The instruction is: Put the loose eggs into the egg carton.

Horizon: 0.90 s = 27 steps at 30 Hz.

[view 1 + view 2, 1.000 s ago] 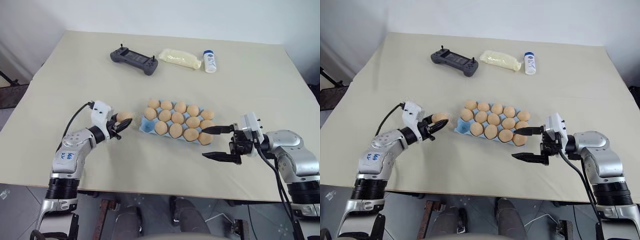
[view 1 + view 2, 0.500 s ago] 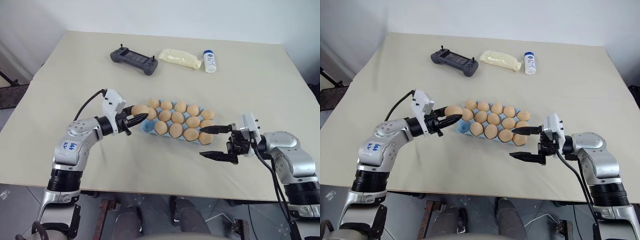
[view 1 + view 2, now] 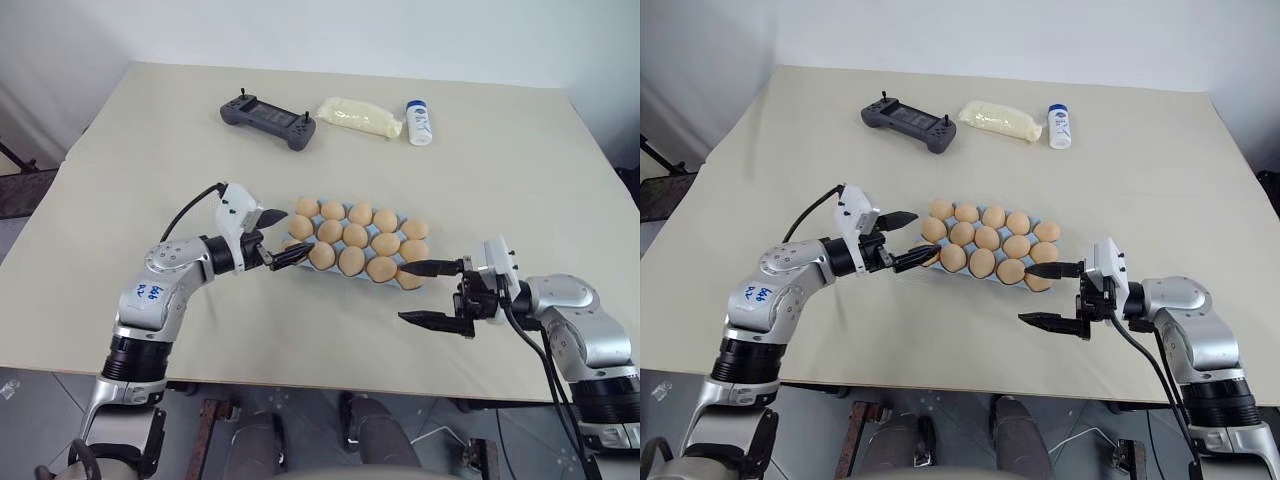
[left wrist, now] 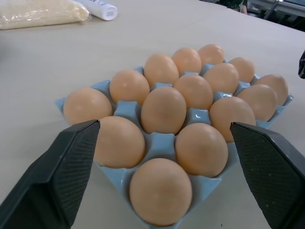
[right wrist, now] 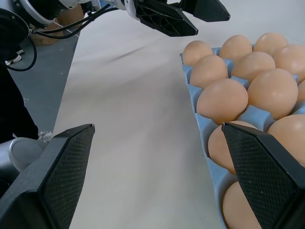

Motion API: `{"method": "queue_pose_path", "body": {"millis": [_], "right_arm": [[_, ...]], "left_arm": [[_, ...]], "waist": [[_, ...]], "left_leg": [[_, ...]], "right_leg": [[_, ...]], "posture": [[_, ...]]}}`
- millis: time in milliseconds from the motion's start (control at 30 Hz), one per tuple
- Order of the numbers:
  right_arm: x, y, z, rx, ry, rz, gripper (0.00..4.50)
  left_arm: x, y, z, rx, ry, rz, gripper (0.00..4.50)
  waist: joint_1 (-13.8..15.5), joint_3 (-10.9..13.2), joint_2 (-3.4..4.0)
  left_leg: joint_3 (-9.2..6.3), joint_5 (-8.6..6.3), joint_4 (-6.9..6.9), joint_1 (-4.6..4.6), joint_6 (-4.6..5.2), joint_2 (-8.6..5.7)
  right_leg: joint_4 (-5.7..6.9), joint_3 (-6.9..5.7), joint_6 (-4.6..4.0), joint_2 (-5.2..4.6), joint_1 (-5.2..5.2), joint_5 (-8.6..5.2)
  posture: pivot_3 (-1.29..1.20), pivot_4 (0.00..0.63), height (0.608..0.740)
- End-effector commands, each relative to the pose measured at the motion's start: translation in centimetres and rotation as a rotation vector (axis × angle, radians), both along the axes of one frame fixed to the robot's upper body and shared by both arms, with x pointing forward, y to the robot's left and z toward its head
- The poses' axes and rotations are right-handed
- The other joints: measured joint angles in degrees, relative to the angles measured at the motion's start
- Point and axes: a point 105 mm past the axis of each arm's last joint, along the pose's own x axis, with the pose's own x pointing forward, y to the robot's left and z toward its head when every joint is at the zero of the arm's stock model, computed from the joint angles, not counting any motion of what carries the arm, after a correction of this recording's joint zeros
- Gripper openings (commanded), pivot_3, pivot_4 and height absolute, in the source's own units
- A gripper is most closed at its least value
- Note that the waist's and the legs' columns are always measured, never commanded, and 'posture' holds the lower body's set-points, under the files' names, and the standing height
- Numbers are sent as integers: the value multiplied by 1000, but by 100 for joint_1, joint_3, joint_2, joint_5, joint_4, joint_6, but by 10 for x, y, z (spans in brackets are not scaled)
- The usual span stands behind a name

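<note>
The light blue egg carton (image 4: 117,174) lies mid-table with a tan-orange egg in every cup I can see. No egg lies on the table outside it. My left gripper (image 3: 296,234) is open at the carton's near left corner, its fingers (image 4: 71,167) straddling the corner egg (image 4: 159,191), which rests in its cup. My right gripper (image 3: 402,291) is open and empty just off the carton's right end, its upper finger (image 3: 430,267) close to the end egg (image 3: 408,278).
A dark grey game controller (image 3: 268,118), a pale yellow bag (image 3: 360,117) and a small white bottle (image 3: 419,122) lie along the far side of the beige table (image 3: 150,160). The table's near edge runs under both arms.
My left gripper carried an egg rightward to the carton's near left corner and opened; the egg now sits in its cup. The right gripper stayed nearly still.
</note>
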Motion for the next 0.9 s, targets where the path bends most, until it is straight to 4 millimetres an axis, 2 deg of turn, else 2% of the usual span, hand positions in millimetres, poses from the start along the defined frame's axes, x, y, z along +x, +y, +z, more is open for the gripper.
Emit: {"method": "queue_pose_path", "body": {"millis": [33, 133, 267, 433, 467, 667, 900], "right_arm": [[-1, -3, 10, 12, -58, -10, 4500], [3, -8, 10, 10, -66, -28, 4500], [13, -19, 11, 2, -80, -74, 4500], [22, -29, 12, 21, -91, -137, 4500], [24, -31, 12, 29, -92, -151, 4500], [27, -38, 15, 65, -104, -208, 4500], [29, -37, 17, 90, -110, -232, 4500]], "left_arm": [[2, 14, 25, -65, -78, 57, 4464], [0, 27, 37, -111, -103, 67, 4464], [-14, 47, 40, -123, -139, 30, 4464], [-21, 71, 28, -96, -110, 60, 4464], [-22, 74, 26, -93, -108, 64, 4464], [-24, 81, 22, -92, -103, 93, 4464], [-24, 82, 22, -99, -106, 96, 4464]], "waist": [[-2, 0, 0], [-1, 0, 0], [-21, 2, 3], [-6, 4, 6], [-5, 4, 6], [0, 4, 7], [-16, 5, 7]], "left_leg": [[0, 0, 0, 0, 0, 0], [0, 0, 0, 0, 0, 1], [3, 0, -1, 2, 0, 2], [2, 0, 0, 1, 0, 2], [2, 0, 0, 1, 0, 3], [2, 0, 0, 0, -1, 4], [3, -2, 0, 2, -4, 9]], "right_leg": [[0, 0, 0, 0, 0, 0], [0, 0, 1, -1, 0, 1], [-1, 1, 0, 0, 0, 0], [-1, 0, -6, -7, -1, -3], [-1, -1, -29, -10, -1, -16], [-1, -1, -35, -18, -1, -20], [0, 0, -30, -17, 0, -17]], "posture": [[0, 150, 740], [0, 150, 740], [0, 150, 740], [0, 150, 740], [0, 150, 740], [0, 150, 740], [0, 150, 740]]}}
